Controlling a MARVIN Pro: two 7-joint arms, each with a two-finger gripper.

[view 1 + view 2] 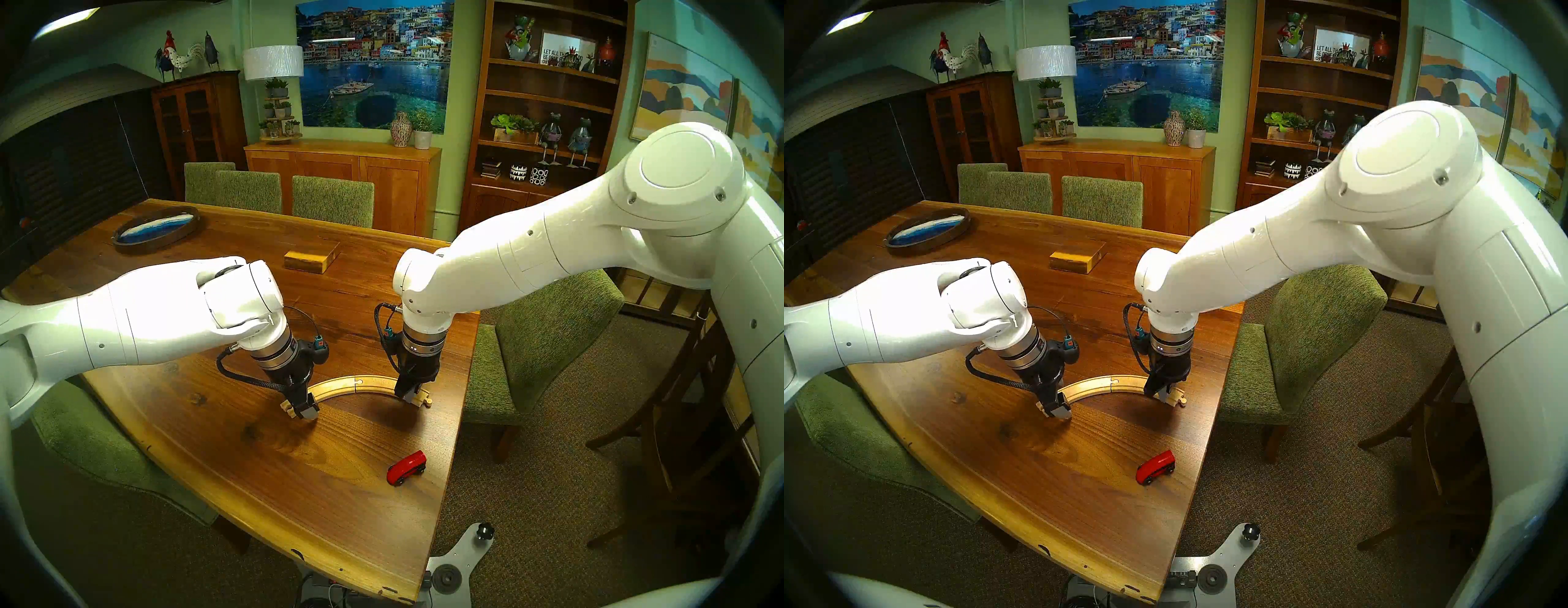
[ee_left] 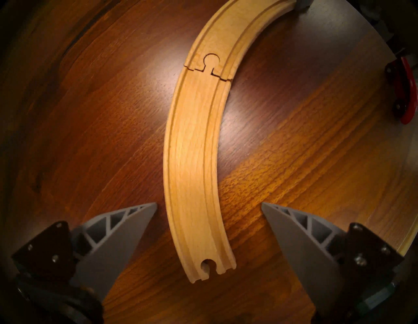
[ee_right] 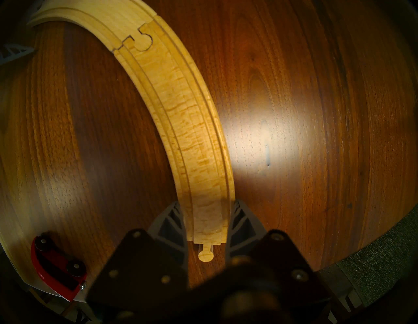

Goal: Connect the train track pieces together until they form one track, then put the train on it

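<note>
The two pale wooden train track pieces lie joined as one curved track (image 1: 360,382) on the table, peg seated in hole at the seam (image 2: 209,67). My left gripper (image 2: 209,203) is open, its fingers spread well clear on either side of the left piece (image 2: 194,169) near its hole end. My right gripper (image 3: 206,203) is shut on the right piece (image 3: 181,113) close to its free peg end (image 3: 205,254). The red train (image 1: 406,467) stands on the table, nearer me than the track and toward the right edge.
A yellowish wooden block (image 1: 312,259) lies mid-table behind the arms, and an oval tray (image 1: 155,227) sits at the far left. Green chairs (image 1: 543,339) stand around the table. The table's right edge (image 1: 449,446) runs close to the train.
</note>
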